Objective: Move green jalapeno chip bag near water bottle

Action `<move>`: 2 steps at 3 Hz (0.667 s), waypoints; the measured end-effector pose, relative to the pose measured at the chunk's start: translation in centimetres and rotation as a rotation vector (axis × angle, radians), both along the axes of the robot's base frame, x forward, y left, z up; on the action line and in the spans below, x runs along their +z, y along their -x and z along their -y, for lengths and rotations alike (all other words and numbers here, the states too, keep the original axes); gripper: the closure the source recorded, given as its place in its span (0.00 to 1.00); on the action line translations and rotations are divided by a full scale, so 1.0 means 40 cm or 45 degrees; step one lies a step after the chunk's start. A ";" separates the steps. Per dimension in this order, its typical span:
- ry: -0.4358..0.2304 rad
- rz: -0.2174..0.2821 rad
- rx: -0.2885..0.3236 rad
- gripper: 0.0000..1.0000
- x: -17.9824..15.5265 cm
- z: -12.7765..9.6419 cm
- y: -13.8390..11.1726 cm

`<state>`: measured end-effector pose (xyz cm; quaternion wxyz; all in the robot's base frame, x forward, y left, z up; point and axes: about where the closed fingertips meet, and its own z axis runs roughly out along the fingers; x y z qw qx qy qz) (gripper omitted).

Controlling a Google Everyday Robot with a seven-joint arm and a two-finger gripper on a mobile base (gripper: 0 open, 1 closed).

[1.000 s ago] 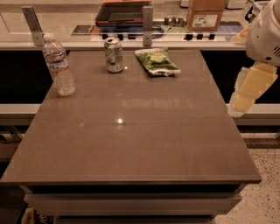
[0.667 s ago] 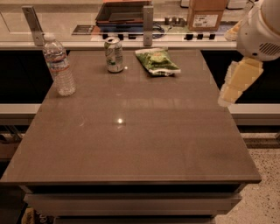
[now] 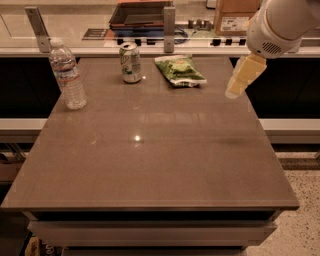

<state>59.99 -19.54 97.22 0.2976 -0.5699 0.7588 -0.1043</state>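
Note:
The green jalapeno chip bag [image 3: 180,70] lies flat at the far middle of the brown table [image 3: 150,150]. The water bottle [image 3: 67,75] stands upright at the far left, with a white cap. My gripper [image 3: 244,76] hangs from the white arm at the upper right, above the table's right side, to the right of the bag and apart from it. It holds nothing that I can see.
A green-and-silver soda can [image 3: 131,62] stands between the bottle and the bag. Behind the table runs a counter with a dark tray [image 3: 140,15] and a cardboard box [image 3: 235,17]. The table's right edge is just under the gripper.
The arm and gripper have moved left and toward the far side, from beyond the table's right edge to over its right side, nearer the chip bag. The objects have not moved.

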 end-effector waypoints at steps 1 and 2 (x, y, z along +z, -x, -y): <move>-0.069 0.023 -0.038 0.00 -0.033 -0.019 -0.106; -0.145 0.001 -0.058 0.00 -0.088 -0.042 -0.204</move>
